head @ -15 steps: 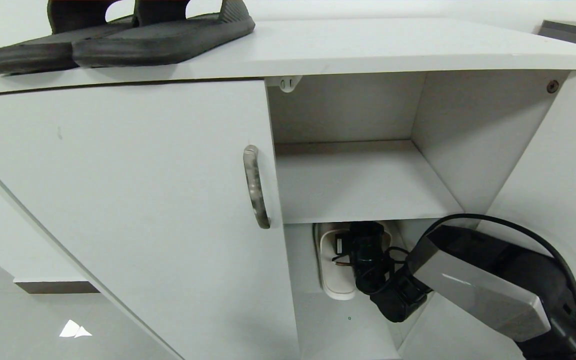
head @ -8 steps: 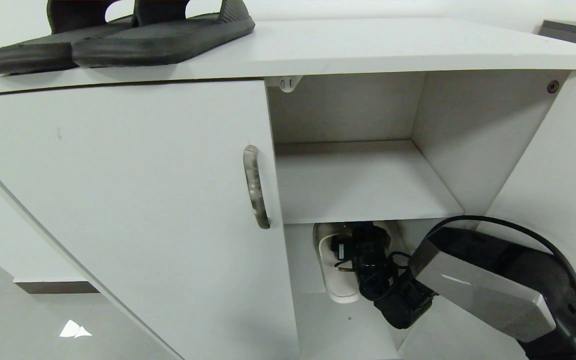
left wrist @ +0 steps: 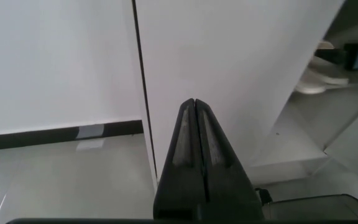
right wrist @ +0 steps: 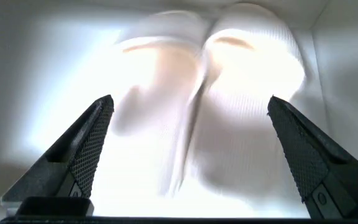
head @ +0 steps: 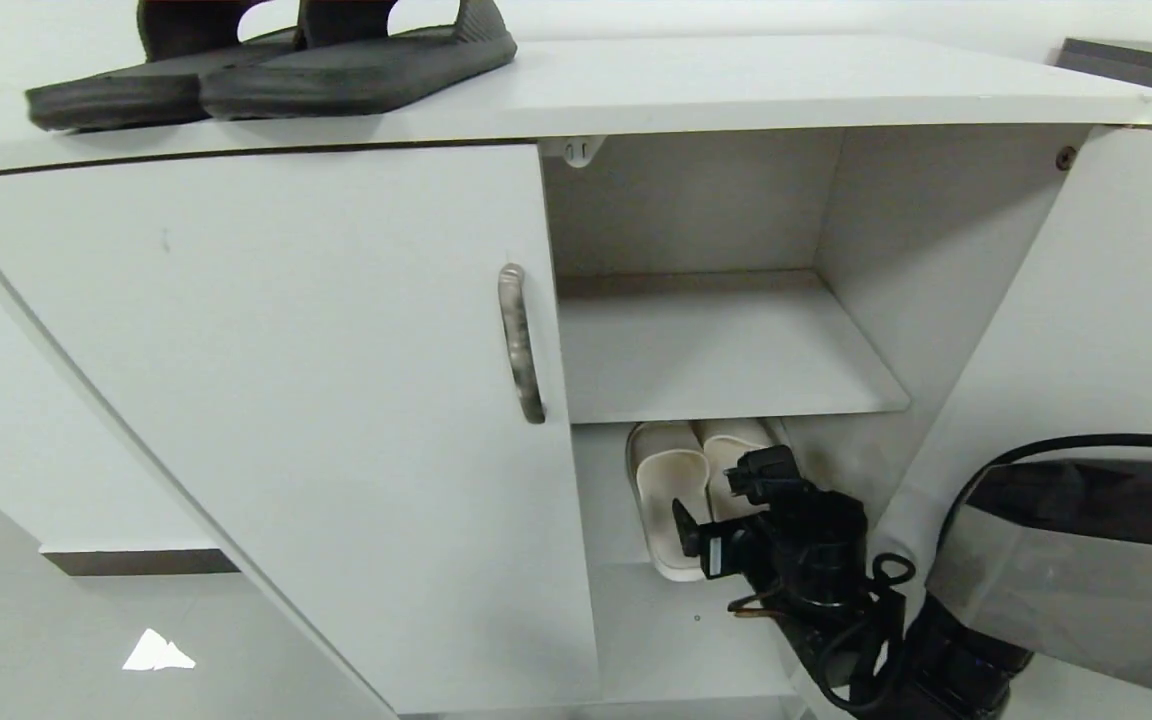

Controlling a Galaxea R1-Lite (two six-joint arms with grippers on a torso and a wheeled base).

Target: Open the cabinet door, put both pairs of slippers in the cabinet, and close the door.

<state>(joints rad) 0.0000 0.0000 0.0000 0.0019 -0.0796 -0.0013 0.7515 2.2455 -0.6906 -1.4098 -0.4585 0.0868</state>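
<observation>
A pair of white slippers (head: 681, 490) lies side by side on the cabinet's lower shelf, under the upper one. Just in front of them is my right gripper (head: 721, 495), open and holding nothing. In the right wrist view its fingers (right wrist: 86, 149) stand wide apart with the white slippers (right wrist: 229, 112) beyond them. A pair of black slippers (head: 266, 70) sits on the cabinet top at the left. My left gripper (left wrist: 194, 106) is shut and empty, low beside the closed left door (left wrist: 229, 62).
The left door (head: 286, 400) is closed and has a metal handle (head: 521, 345). The right door (head: 1086, 330) stands swung open at the right, close to my right arm. The upper shelf holds nothing. Pale floor (head: 36, 650) lies at the lower left.
My right gripper has drawn back out of the lower compartment, leaving the white slippers inside. The head camera has shifted, so the whole picture has moved.
</observation>
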